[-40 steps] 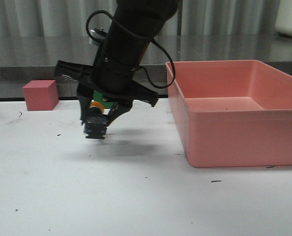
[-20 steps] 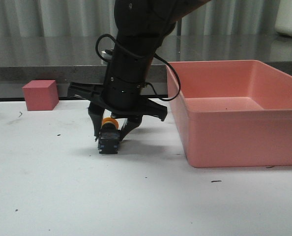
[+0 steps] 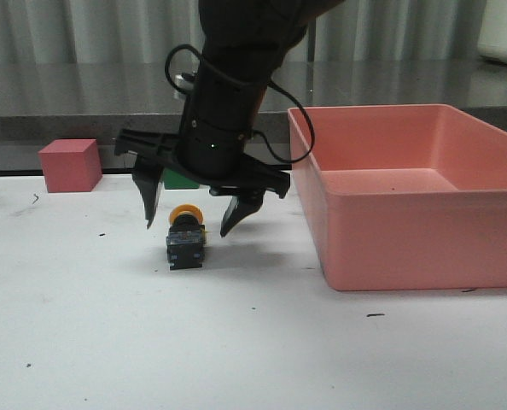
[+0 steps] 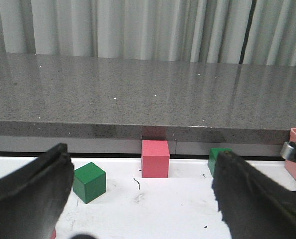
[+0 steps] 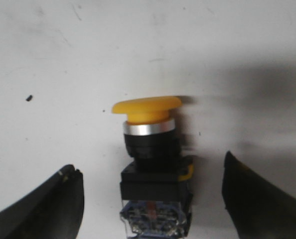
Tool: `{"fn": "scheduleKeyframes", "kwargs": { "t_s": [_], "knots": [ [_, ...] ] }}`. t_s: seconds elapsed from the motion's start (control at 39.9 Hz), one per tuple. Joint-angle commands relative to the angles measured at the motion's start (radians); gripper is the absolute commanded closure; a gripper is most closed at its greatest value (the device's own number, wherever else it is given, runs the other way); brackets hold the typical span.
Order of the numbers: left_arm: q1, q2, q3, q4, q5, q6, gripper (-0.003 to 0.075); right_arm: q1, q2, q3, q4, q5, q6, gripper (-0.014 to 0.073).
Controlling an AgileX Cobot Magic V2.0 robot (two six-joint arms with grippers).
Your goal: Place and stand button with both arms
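The button [image 3: 185, 243], with a yellow-orange cap and a black blocky body, rests on the white table. In the front view its cap is above its body. My right gripper [image 3: 188, 227] hangs over it, open, with one finger on each side and neither touching it. In the right wrist view the button [image 5: 153, 164] lies between the spread fingers [image 5: 53, 204] with a gap on both sides. My left gripper [image 4: 143, 209] is open and empty, high over the table, and it does not show in the front view.
A large pink bin [image 3: 407, 243] stands to the right of the button. A pink cube [image 3: 69, 165] sits at the back left. A green cube [image 3: 181, 181] is partly hidden behind the right gripper. The left wrist view shows two green cubes [image 4: 89, 181] [image 4: 218, 155] and a pink cube [image 4: 155, 158].
The right gripper carried the button down and to the right, set it on the table, then opened and let it go. The button stays where it was set.
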Motion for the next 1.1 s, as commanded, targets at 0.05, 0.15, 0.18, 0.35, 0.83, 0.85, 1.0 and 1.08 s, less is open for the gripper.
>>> {"fn": "scheduleKeyframes", "kwargs": {
  "t_s": [0.05, 0.15, 0.18, 0.35, 0.83, 0.85, 1.0, 1.08],
  "knots": [
    [0.000, 0.015, -0.036, 0.000, -0.074, -0.007, 0.0174, -0.002, -0.159, -0.038, -0.052, -0.034, -0.028, 0.0028],
    [0.000, 0.015, -0.036, 0.000, -0.074, -0.007, 0.0174, -0.002, -0.204, -0.038, -0.057, -0.030, -0.082, 0.0263],
    [0.000, 0.015, -0.036, 0.000, -0.074, -0.007, 0.0174, -0.003, -0.217, -0.038, -0.057, -0.030, -0.090, 0.0349],
    [0.000, 0.015, -0.036, 0.000, -0.074, -0.007, 0.0174, -0.004, -0.295, -0.038, -0.059, -0.004, -0.111, 0.0655],
    [0.000, 0.015, -0.036, 0.000, -0.074, -0.007, 0.0174, -0.191, -0.609, 0.162, -0.065, 0.150, -0.407, 0.0658],
    [0.000, 0.015, -0.036, 0.000, -0.074, -0.007, 0.0174, -0.210, -0.631, 0.194, -0.065, 0.149, -0.417, 0.0658],
    [0.000, 0.015, -0.036, 0.000, -0.074, -0.007, 0.0174, -0.313, -0.816, 0.456, -0.078, 0.100, -0.434, 0.0658],
    [0.000, 0.015, -0.036, 0.000, -0.074, -0.007, 0.0174, -0.365, -0.913, 0.573, -0.083, 0.074, -0.434, 0.0658]
  ]
}}
